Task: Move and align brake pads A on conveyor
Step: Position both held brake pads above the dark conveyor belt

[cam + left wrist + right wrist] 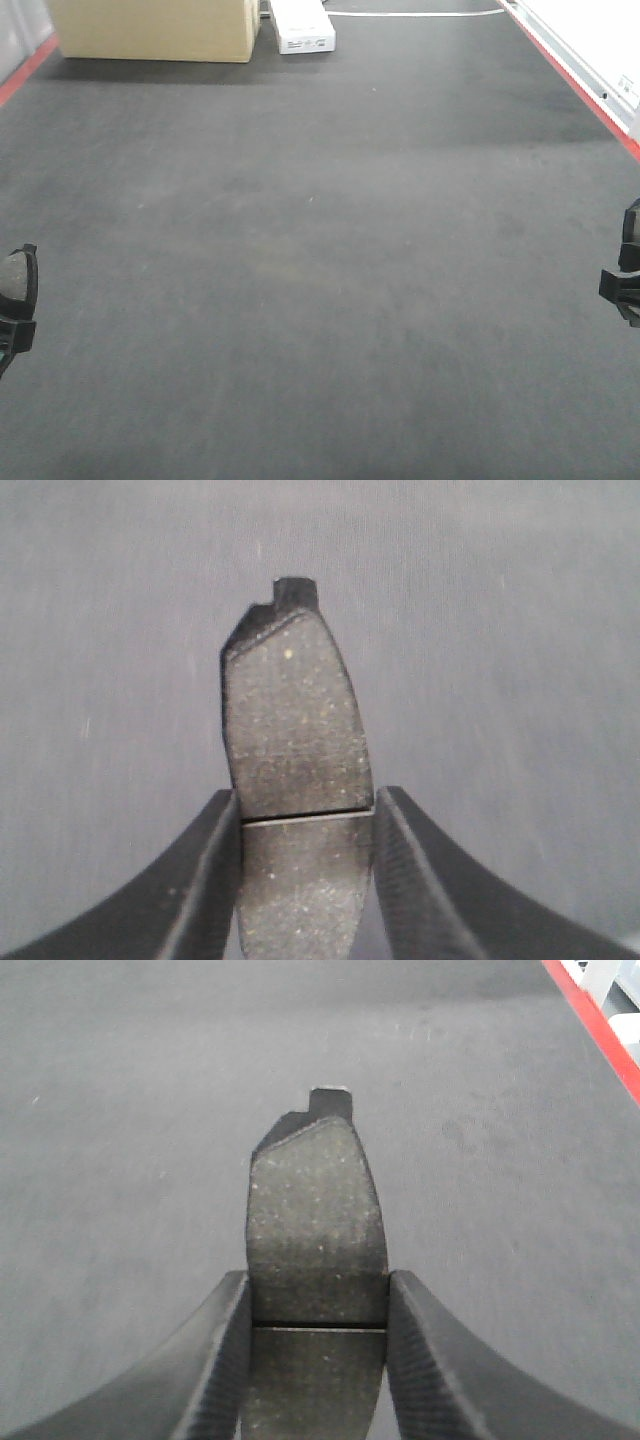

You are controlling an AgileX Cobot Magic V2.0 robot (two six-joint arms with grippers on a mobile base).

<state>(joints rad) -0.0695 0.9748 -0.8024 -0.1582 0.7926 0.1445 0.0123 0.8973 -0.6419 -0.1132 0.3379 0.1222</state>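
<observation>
Brake pads A | left pad clamped at its groove in left jaws; right pad likewise in right jaws | both over conveyor | best: lower flat; line up grooves; release gently

Flat, dimmish light — shadow band across far conveyor; wrist views grainy, perhaps soft.

The dark charcoal conveyor fills the view, with a red edge strip at the far left and another running down the right side. At its far end stand a cardboard box and, just right of it, a flat white box. The left gripper pokes in at the near left edge with a grey brake pad in it, and the right gripper shows at the right edge.
</observation>
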